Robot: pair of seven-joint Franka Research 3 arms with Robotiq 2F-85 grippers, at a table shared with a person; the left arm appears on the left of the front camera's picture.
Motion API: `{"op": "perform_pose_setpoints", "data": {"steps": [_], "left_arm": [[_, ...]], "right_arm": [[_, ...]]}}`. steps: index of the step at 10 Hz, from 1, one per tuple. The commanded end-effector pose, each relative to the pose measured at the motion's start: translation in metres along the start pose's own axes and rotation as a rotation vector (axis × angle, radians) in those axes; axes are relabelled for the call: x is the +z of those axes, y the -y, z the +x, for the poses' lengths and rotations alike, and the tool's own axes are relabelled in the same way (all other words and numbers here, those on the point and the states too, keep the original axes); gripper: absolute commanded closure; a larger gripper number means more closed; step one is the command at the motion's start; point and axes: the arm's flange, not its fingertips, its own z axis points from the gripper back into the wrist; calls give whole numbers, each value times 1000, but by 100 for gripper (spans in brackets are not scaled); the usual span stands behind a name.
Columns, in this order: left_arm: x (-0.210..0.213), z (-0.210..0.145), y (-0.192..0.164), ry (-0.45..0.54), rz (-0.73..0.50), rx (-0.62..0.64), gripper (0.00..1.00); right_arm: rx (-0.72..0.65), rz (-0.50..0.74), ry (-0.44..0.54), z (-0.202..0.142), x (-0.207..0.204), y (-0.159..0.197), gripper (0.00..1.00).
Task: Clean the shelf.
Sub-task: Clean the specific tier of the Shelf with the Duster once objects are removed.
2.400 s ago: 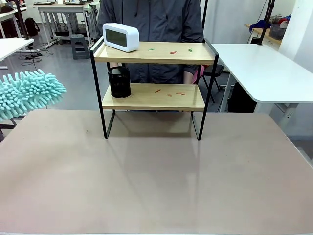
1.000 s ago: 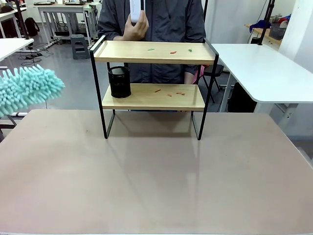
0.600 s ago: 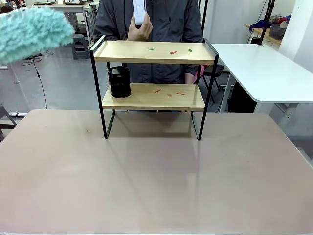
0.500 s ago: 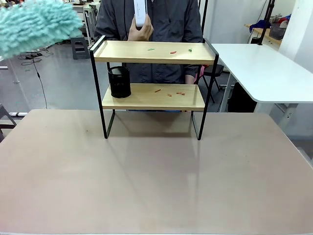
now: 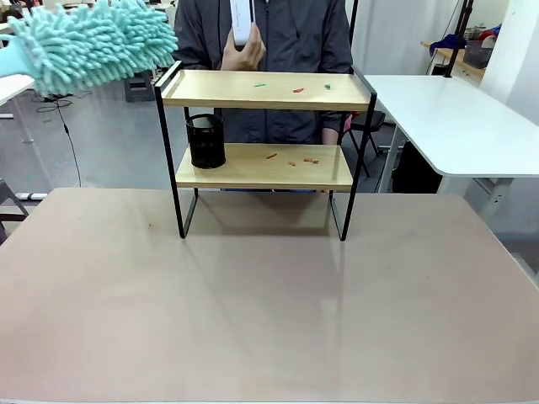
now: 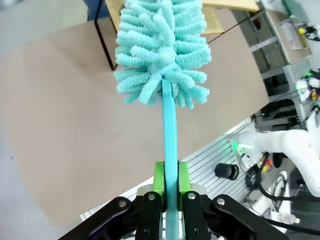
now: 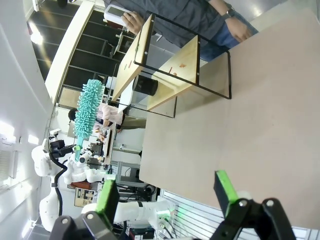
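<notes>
Left pincer [image 6: 171, 175]: black body, bright green pads, round silver screws. Right pincer [image 7: 166, 192]: black fingers tipped green. Left arm [image 7: 42, 155]: white, rounded joints. Person: dark grey jacket [image 5: 295, 34], blue jeans [image 7: 226, 37], wristwatch [image 7: 229, 13].

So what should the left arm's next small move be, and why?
Probably lower the duster rightward onto the top board of the shelf: the left tool grips its handle, its head hangs just beyond the board's left end, a hand holds the clock clear, and scraps lie there.
</notes>
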Motion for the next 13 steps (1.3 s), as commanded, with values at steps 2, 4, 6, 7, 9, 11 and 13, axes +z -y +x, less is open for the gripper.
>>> {"op": "perform_pose_setpoints", "data": {"steps": [2, 4, 6, 7, 9, 11, 13], "left_arm": [[-16, 7, 14, 3, 38, 35, 88], [-26, 47, 40, 55, 30, 24, 88], [-54, 91, 61, 47, 88, 45, 88], [-70, 104, 66, 60, 136, 68, 88], [-98, 116, 70, 63, 164, 75, 88], [-125, 119, 71, 10, 191, 73, 88], [-140, 119, 75, -28, 196, 58, 88]], "right_arm": [[25, 15, 9, 3, 0, -3, 0], [25, 15, 9, 3, 0, -3, 0], [25, 15, 9, 3, 0, -3, 0], [25, 15, 9, 3, 0, -3, 0], [25, 15, 9, 3, 0, -3, 0], [25, 15, 9, 3, 0, -3, 0], [25, 15, 9, 3, 0, -3, 0]]}}
